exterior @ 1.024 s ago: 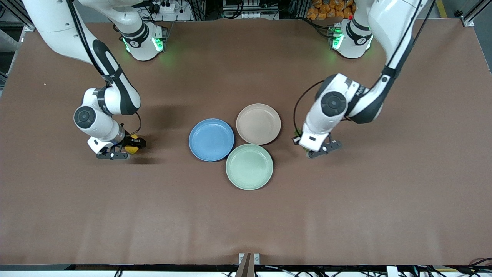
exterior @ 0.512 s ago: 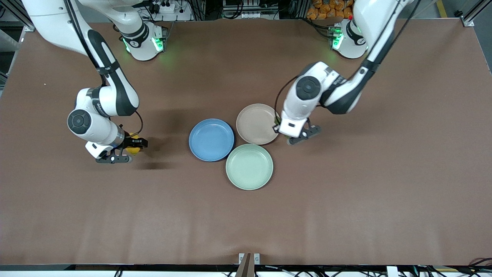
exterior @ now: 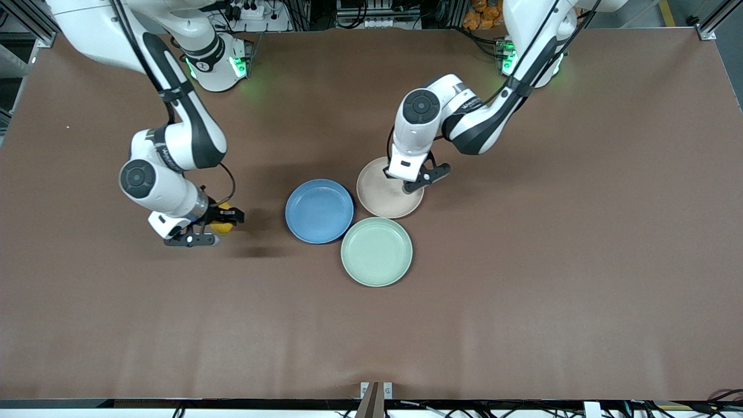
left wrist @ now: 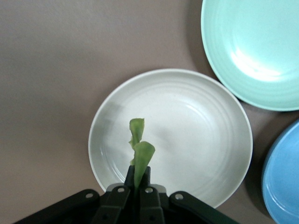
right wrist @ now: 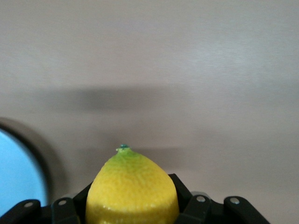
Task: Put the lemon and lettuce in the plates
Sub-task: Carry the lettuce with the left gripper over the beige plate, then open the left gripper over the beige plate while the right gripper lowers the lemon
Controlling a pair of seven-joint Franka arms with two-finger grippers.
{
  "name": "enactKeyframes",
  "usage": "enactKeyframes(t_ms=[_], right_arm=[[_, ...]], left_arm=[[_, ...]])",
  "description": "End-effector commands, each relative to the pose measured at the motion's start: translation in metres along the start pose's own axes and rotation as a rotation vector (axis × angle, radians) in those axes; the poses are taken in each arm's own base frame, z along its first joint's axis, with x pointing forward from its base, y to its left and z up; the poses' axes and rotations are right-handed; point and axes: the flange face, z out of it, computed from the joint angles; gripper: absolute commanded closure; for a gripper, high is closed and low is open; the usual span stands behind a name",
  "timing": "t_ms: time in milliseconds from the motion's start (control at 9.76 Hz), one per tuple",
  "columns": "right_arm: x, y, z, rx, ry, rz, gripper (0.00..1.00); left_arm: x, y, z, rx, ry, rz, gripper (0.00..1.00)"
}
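Note:
My right gripper [exterior: 218, 225] is shut on the yellow lemon [exterior: 223, 227] and holds it above the bare table, beside the blue plate [exterior: 319, 211] toward the right arm's end. In the right wrist view the lemon [right wrist: 131, 186] sits between the fingers, with the blue plate's edge [right wrist: 18, 172] close by. My left gripper [exterior: 408, 177] is over the beige plate [exterior: 380, 197]. In the left wrist view it [left wrist: 138, 173] is shut on a thin green lettuce leaf [left wrist: 139, 154] that hangs over the beige plate [left wrist: 196, 135]. The lettuce is hidden in the front view.
A mint-green plate [exterior: 377, 251] touches the blue and beige plates and lies nearer to the front camera. It also shows in the left wrist view [left wrist: 257, 46], beside the blue plate [left wrist: 286, 186]. Brown table surface surrounds the plates.
My left gripper has carried the lettuce from beside the plates to over the beige plate. My right gripper has moved toward the blue plate with the lemon.

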Motion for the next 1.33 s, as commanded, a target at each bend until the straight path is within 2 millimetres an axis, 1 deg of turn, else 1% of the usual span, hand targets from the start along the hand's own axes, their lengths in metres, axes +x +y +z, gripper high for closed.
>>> enactKeyframes(t_ms=[0, 205, 307, 410, 512, 615, 717, 820, 922, 1127, 1229], right_arm=[[-0.004, -0.057, -0.017, 0.007, 0.001, 0.054, 0.72], [-0.011, -0.103, -0.029, 0.01, 0.009, 0.095, 0.72], [-0.014, -0.123, -0.034, 0.011, 0.008, 0.113, 0.72], [-0.02, -0.14, -0.035, 0.011, 0.007, 0.11, 0.72], [-0.027, -0.158, -0.03, 0.011, 0.005, 0.11, 0.72], [-0.03, -0.175, -0.022, 0.011, 0.002, 0.098, 0.72], [-0.028, -0.183, -0.014, 0.01, -0.003, 0.088, 0.72], [-0.031, -0.192, -0.002, 0.0, -0.011, 0.066, 0.71], [-0.033, -0.2, 0.006, -0.002, -0.009, 0.05, 0.7], [-0.032, -0.206, 0.021, -0.004, -0.018, 0.032, 0.7], [-0.032, -0.209, 0.028, -0.004, -0.022, 0.027, 0.69]], left_arm=[[-0.007, 0.003, 0.017, -0.002, 0.021, -0.001, 1.0], [-0.009, 0.003, 0.034, 0.008, 0.046, -0.005, 1.0], [-0.008, 0.005, 0.038, 0.008, 0.066, -0.023, 0.84], [-0.007, 0.006, 0.04, 0.01, 0.071, -0.032, 0.19], [-0.014, 0.006, 0.044, 0.016, 0.084, -0.004, 0.0], [-0.014, 0.006, 0.044, 0.017, 0.086, -0.002, 0.0], [-0.014, 0.006, 0.044, 0.018, 0.086, 0.0, 0.0], [-0.012, 0.006, 0.041, 0.014, 0.088, -0.002, 0.0], [-0.005, 0.005, 0.037, 0.01, 0.094, -0.002, 0.0], [0.019, 0.001, 0.024, 0.002, 0.128, -0.007, 0.0], [0.035, -0.003, 0.019, -0.003, 0.136, -0.003, 0.0]])
